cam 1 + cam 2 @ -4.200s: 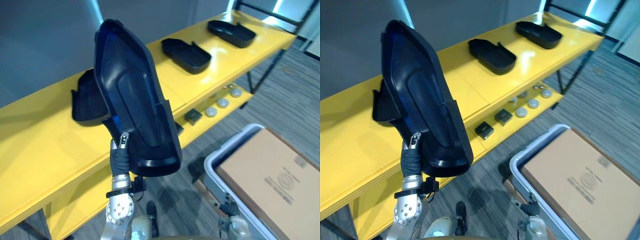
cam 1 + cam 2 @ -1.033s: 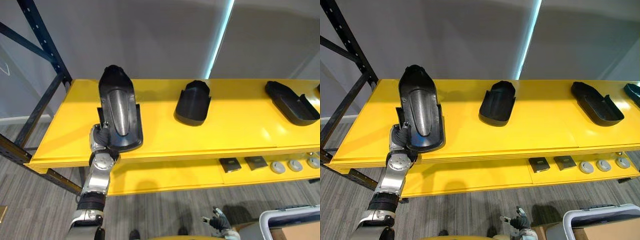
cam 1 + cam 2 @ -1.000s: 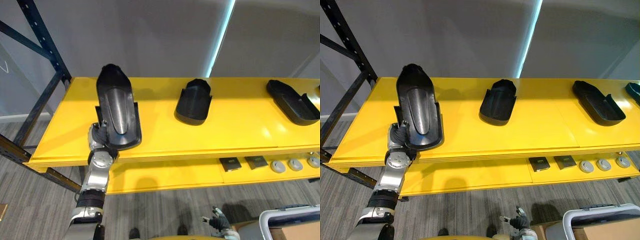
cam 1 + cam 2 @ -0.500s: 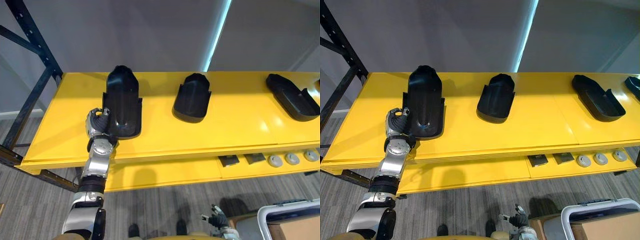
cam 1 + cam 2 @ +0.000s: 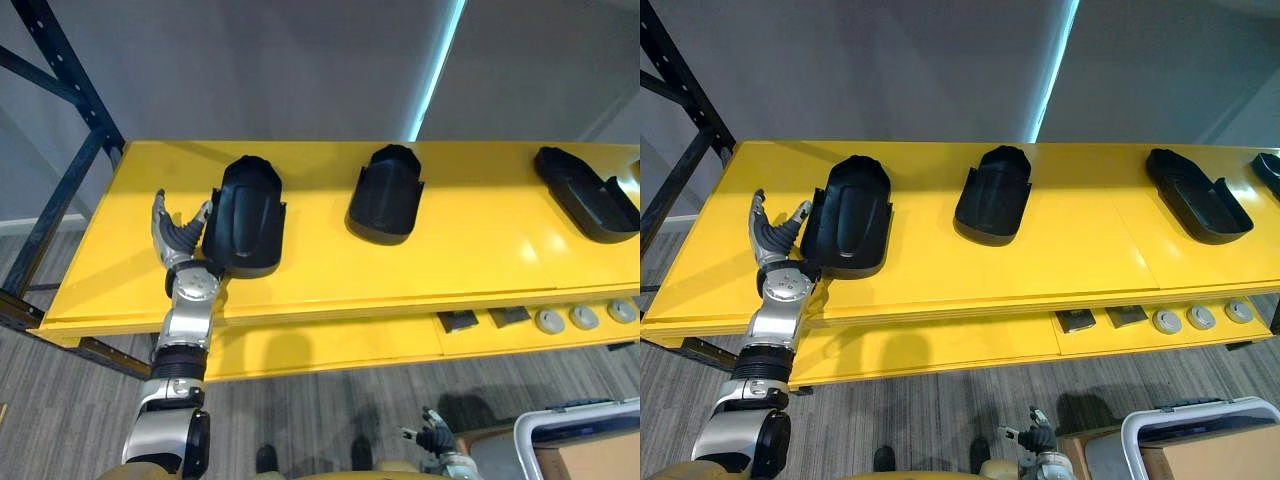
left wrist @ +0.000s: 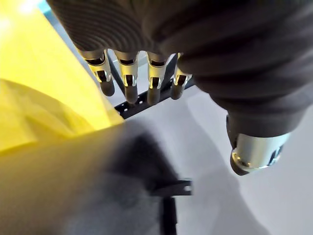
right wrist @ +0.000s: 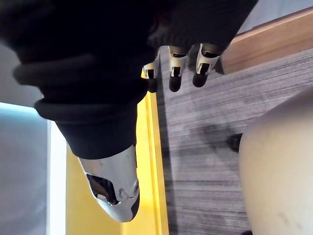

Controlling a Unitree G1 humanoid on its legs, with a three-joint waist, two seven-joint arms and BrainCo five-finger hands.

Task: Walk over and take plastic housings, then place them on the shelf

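In the left eye view the black plastic housing (image 5: 245, 215) lies on the left part of the yellow shelf (image 5: 320, 262), the left hand (image 5: 178, 240) just beside its left edge, fingers spread, holding nothing. The left wrist view shows its fingers (image 6: 128, 78) straight, thumb apart; the right wrist view has the right hand (image 7: 175, 73) hanging relaxed and empty. The housing looks a thin, stiff, light shell with smooth, likely slippery skin, best pinched over its near rim

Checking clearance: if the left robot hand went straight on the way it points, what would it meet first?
Likely free: the open left robot hand points along bare yellow shelf, beside the nearest housing, toward the grey wall behind. Depth is unclear.
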